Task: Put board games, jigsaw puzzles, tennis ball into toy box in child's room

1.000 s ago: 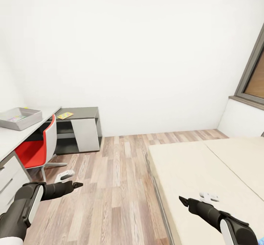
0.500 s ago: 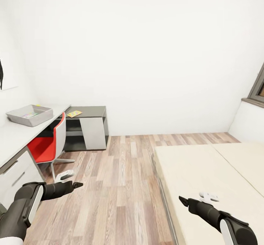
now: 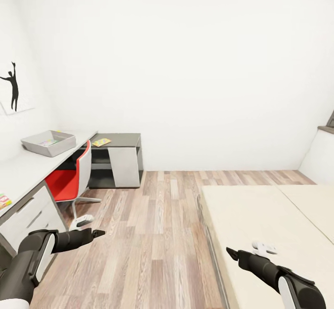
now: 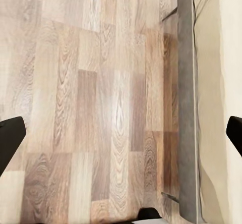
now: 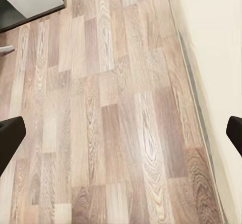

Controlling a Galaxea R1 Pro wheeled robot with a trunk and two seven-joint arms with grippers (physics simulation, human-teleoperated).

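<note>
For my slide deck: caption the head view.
Robot faces desk with toy box, red chair, bed.

Child's bedroom: bed, desk

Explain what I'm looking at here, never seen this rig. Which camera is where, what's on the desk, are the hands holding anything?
These are simulator renders of a wheeled robot with two arms. The big picture comes from its head camera, looking forward and down into a child's room. The dark arms at the bottom are its own: left hand and right hand.

The two smaller pictures come from cameras on each wrist, looking along the fingers. The black tips at their edges are the fingers, spread wide over the wood floor. Both hands are open and hold nothing.

On the long white desk sits a grey toy box with something colourful inside. A jigsaw puzzle lies on the dark desk section, and another colourful item lies at the desk's near end. A red chair stands at the desk. The bed is on the right.
</note>
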